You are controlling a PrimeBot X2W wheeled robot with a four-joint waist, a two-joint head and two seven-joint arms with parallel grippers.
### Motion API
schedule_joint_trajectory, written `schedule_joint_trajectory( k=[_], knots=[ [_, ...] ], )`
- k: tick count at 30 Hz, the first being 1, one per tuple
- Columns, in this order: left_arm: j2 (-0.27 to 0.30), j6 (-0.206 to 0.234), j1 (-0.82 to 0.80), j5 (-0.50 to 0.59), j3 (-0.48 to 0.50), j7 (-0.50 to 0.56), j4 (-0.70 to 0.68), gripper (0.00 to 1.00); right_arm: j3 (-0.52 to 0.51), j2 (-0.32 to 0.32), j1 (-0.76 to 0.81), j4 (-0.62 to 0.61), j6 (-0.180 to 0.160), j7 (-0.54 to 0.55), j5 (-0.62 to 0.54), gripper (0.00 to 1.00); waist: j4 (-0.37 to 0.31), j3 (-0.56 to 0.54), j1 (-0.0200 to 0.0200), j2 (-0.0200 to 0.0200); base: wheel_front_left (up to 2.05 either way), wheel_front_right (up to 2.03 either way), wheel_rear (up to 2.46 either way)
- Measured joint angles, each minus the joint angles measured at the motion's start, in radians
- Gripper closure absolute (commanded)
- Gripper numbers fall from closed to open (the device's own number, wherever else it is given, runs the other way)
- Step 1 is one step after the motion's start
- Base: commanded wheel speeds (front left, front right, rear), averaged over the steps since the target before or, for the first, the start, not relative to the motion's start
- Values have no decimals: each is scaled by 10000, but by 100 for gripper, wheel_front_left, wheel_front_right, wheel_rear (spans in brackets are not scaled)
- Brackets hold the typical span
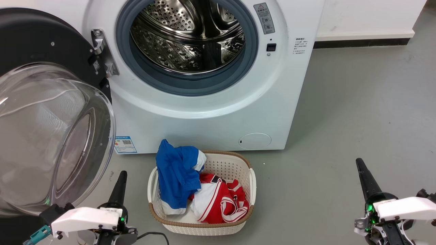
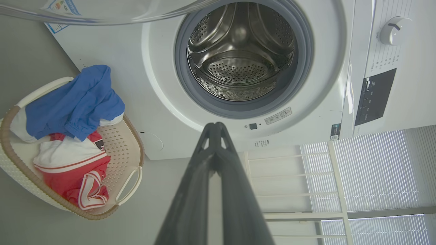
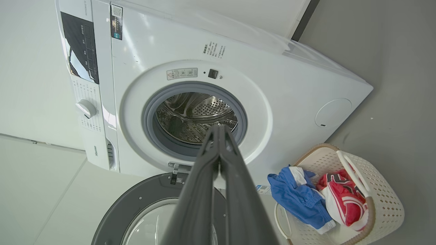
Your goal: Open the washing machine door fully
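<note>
Door hangs open just beside left gripper, fingers pressed together; right gripper likewise, empty. Prob. heavy, glass slick, so push at black rim.

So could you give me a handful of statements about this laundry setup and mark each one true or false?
1. The door stands swung open. True.
2. Clothes sit inside the drum. False: the drum looks empty; the clothes lie in the basket.
3. The basket stands on the floor in front of the machine. True.
4. The left end effector grips the door. False: it is shut on nothing, beside the door.
5. The right end effector is spread wide. False: it is shut, holding nothing.
</note>
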Motion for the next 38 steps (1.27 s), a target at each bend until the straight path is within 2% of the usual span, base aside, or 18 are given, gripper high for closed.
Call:
schedule_joint_trajectory(
  k=[38],
  knots=[
    [-349, -520, -309, -2426, 677, 732, 109, 100, -355, 75, -255, 190, 0, 460, 2853, 100, 216, -9, 0, 0, 0, 0, 0]
  ],
)
